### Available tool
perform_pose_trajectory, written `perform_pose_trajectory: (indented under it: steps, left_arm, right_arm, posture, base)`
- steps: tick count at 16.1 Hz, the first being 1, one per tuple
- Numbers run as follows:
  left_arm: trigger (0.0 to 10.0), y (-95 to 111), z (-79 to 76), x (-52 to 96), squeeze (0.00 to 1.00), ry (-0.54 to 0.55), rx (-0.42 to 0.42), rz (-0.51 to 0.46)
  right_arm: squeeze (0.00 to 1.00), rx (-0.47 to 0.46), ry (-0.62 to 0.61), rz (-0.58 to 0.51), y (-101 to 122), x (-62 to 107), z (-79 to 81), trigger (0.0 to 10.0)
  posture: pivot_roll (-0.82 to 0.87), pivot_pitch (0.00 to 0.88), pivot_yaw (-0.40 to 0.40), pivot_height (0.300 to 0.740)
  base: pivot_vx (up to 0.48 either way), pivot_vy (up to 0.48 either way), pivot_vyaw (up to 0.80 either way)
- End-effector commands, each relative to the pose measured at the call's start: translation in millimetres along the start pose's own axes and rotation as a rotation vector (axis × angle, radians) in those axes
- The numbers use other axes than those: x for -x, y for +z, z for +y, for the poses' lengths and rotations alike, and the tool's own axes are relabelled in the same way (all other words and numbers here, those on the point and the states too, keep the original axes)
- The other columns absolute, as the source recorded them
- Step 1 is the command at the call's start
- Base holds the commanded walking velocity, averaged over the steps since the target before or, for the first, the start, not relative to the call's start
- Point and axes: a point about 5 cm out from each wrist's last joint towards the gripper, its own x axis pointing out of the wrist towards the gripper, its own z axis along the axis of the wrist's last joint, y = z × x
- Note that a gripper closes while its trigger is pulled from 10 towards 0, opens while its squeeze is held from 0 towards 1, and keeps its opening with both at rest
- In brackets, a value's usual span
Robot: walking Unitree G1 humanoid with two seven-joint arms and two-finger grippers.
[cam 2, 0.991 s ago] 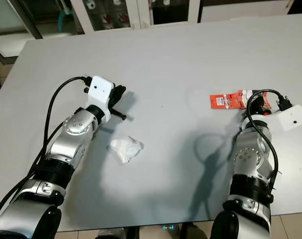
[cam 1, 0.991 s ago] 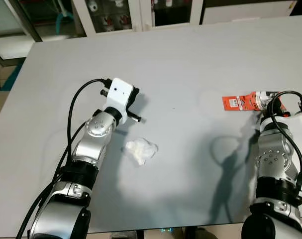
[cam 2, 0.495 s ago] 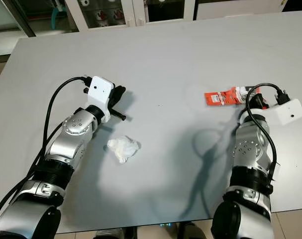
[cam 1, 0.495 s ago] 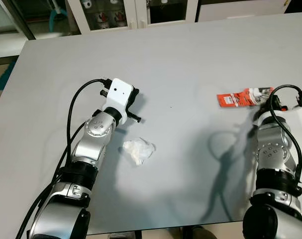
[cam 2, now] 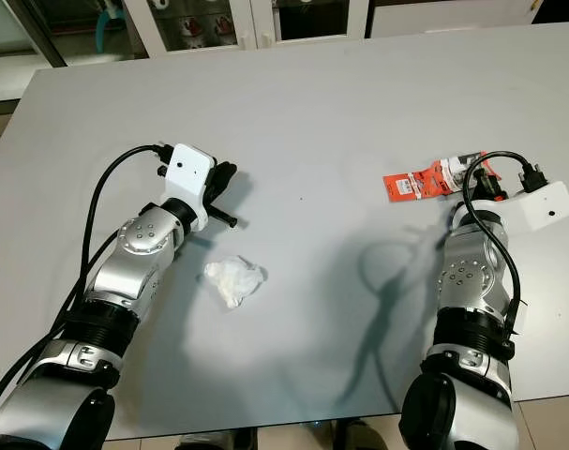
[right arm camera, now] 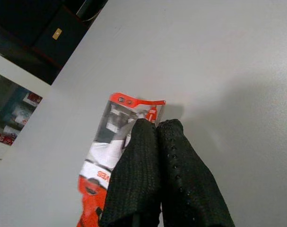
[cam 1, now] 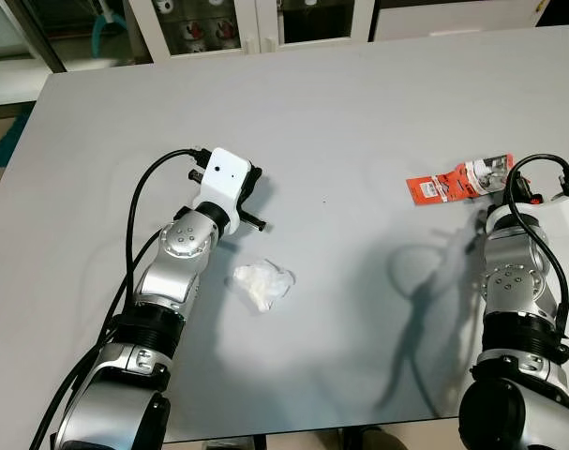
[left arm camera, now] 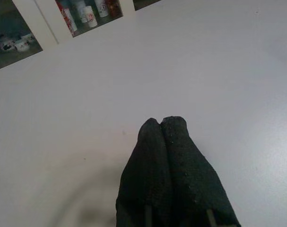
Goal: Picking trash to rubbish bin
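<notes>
The right gripper (right arm camera: pixel 155 125) holds its fingers clamped on the red wrapper (cam 1: pixel 456 180) above the grey surface (cam 1: pixel 359 112), while the left gripper (left arm camera: pixel 160 124) rests there with fingers pressed together.

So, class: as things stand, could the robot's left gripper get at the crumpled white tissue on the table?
Probably yes. The crumpled tissue lies on the bare table right beside the left arm, just behind the shut left gripper; nothing lies between them, though the arm would have to draw back.

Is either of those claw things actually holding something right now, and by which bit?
The right gripper is shut on the red packet, pinching its clear-windowed end. The left gripper is shut on nothing, above the grey table.
</notes>
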Motion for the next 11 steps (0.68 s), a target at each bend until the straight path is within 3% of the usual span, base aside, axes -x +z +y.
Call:
perform_pose_trajectory:
  steps: [1,5,11]
  left_arm:
    - [10.0,-1.7,-0.2,2.2,0.00,-0.003,-0.012,0.008]
    - [10.0,-1.0,-0.4,0.9,0.00,0.005,-0.015,0.004]
    - [10.0,1.0,-9.0,-7.7,0.00,0.079,-0.013,-0.013]
  right_arm:
    - [0.00,-0.006,-0.159,0.156,-36.2,9.7,-44.4,0.0]
    - [0.00,0.006,-0.152,0.142,-32.9,8.3,-44.1,0.0]
    - [0.00,0.234,0.086,0.017,-5.6,12.2,-6.0,0.0]
  posture:
    - [0.25,0.256,0.121,0.740]
    - [0.25,0.246,0.120,0.740]
    - [0.21,0.187,0.086,0.740]
  base:
    - [0.000,0.000,0.00]
    - [0.000,0.000,0.00]
    - [0.000,0.000,0.00]
